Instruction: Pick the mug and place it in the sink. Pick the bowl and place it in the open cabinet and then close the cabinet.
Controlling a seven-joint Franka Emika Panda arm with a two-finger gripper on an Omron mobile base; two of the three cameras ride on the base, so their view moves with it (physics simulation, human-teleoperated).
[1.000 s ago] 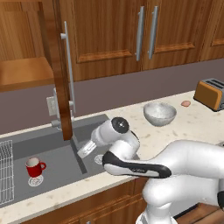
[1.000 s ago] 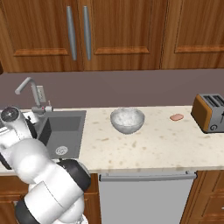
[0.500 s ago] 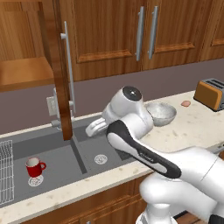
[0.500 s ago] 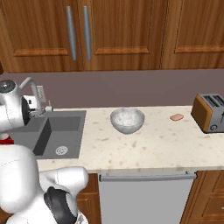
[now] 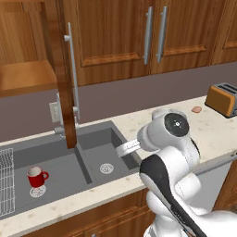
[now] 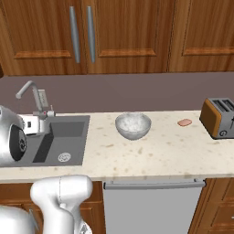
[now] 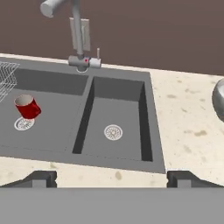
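Observation:
The red mug (image 5: 37,176) (image 7: 27,107) stands upright on the left drain of the dark grey sink (image 5: 95,141) (image 7: 117,91), free of any grip. The speckled grey-white bowl (image 6: 132,125) rests on the counter right of the sink; its rim shows at the hand view's right edge (image 7: 218,99). My gripper (image 7: 112,180) hovers over the sink's near edge, facing the right basin, open, its fingertips (image 7: 42,178) far apart with nothing between them. The reddish-brown cabinet (image 5: 24,76) up on the left is open, and its door (image 5: 59,78) juts out over the sink.
A faucet (image 7: 77,27) (image 6: 30,93) rises behind the sink, and a white wire rack (image 5: 4,179) lies in the left basin's far end. An orange toaster (image 6: 219,118) and a small pink item (image 6: 185,122) sit at the counter's right end. The cabinet door's bar handle (image 5: 72,74) hangs well clear of the arm.
The arm has lifted from low inside the sink and swung right, now covering the bowl in the left base view. The mug stays put in the left basin. The gripper stays open.

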